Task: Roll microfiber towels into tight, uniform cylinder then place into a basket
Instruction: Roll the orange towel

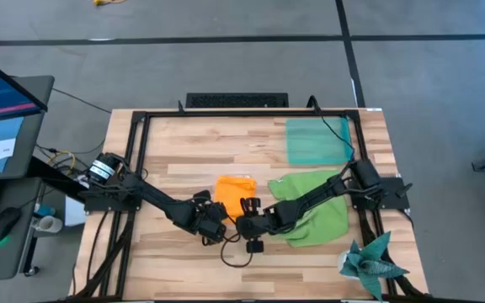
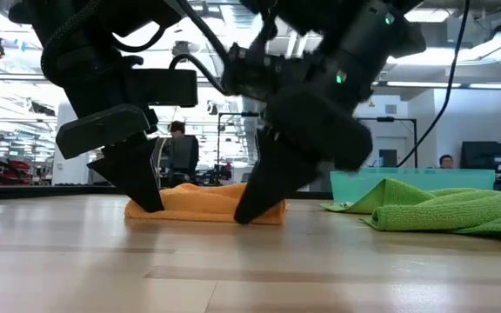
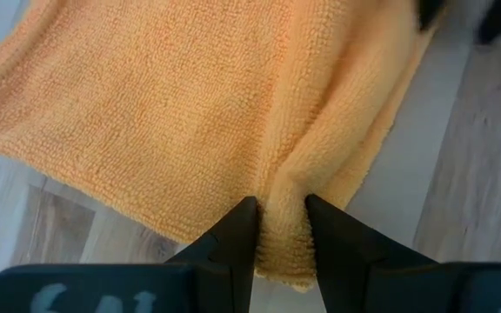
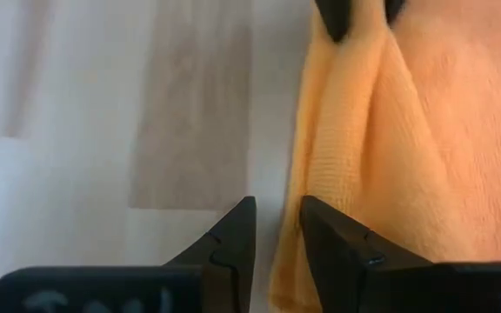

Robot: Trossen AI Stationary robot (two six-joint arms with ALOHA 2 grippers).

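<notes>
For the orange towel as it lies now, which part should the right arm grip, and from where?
Probably the near edge of the orange towel, from above. It lies flat, so only a pinched-up edge gives purchase; the left end effector already pinches that edge, and the right end effector has the towel's edge between its fingers too.

We lose orange towel [image 4: 390, 148] edge behind right gripper [image 4: 277, 228] fingertips; pinched or only between them, cannot tell. Towel cropped past frame.

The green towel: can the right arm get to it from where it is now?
Probably yes. The green towel lies spread directly under the right arm, nothing on top. But the right claw sits at the orange towel's edge, so it must pull back first.
</notes>
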